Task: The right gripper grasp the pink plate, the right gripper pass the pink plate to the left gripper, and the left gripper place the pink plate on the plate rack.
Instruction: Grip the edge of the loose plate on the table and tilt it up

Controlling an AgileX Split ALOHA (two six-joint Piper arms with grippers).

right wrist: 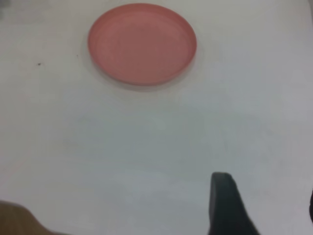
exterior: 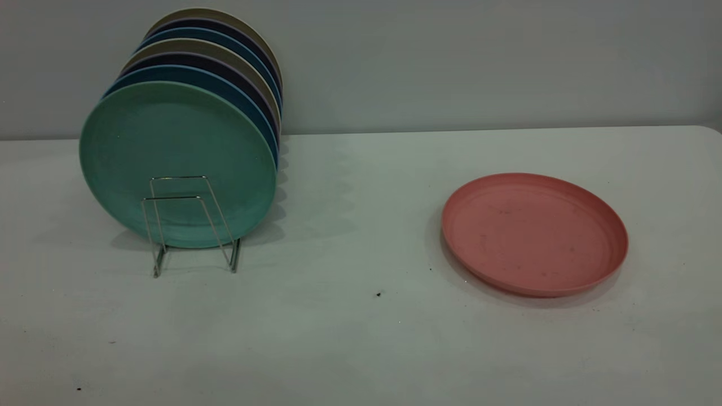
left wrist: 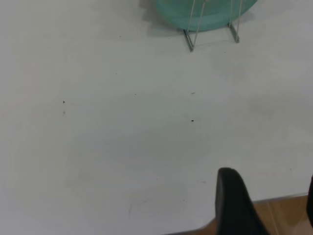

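Observation:
The pink plate lies flat on the white table at the right; it also shows in the right wrist view. The wire plate rack stands at the left with several upright plates, a teal-green plate at the front. The rack's front feet show in the left wrist view. Neither arm shows in the exterior view. My right gripper is open and empty, over bare table well short of the pink plate. My left gripper is open and empty above the table's near edge, well short of the rack.
Behind the teal-green plate stand blue, dark and beige plates in the rack. Two front wire loops hold no plate. The table's edge with brown floor below shows by the left gripper. A grey wall runs behind the table.

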